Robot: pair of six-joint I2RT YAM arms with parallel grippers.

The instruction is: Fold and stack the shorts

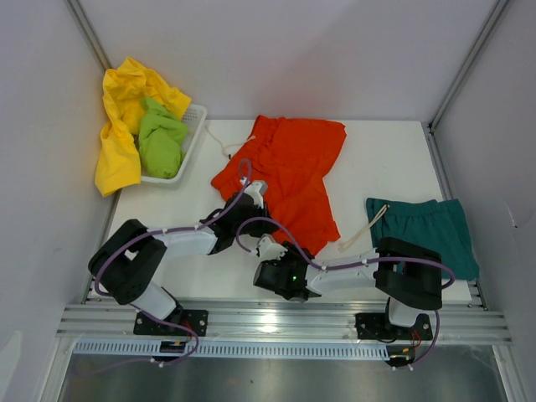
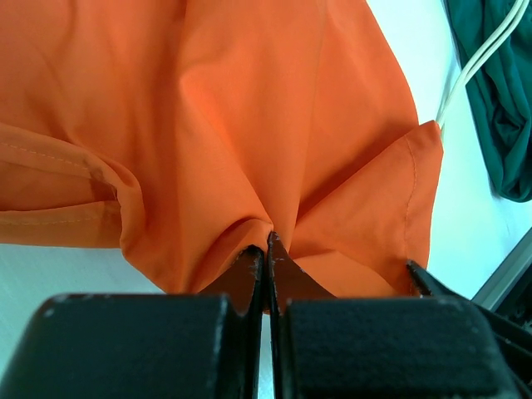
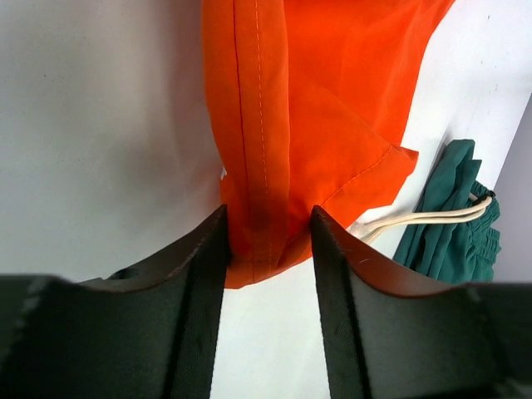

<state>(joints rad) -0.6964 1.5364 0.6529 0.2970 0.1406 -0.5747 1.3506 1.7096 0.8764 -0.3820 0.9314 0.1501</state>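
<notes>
The orange-red shorts (image 1: 289, 163) lie spread in the middle of the table. My left gripper (image 1: 255, 193) is shut on a pinched fold of their cloth (image 2: 268, 237) near the left side. My right gripper (image 1: 273, 244) sits at their near hem. Its jaws stand apart, with the stitched hem (image 3: 264, 224) between them, and the fabric fills most of the gap. The dark teal shorts (image 1: 431, 230) lie folded at the right with a pale drawstring (image 1: 368, 228) trailing out. Yellow shorts (image 1: 121, 126) and lime green shorts (image 1: 159, 138) hang in and over the basket.
A white plastic basket (image 1: 194, 126) stands at the back left corner. Grey walls close in the table on three sides. The metal rail (image 1: 285, 322) with both arm bases runs along the near edge. The teal shorts (image 3: 453, 224) lie just right of the orange hem.
</notes>
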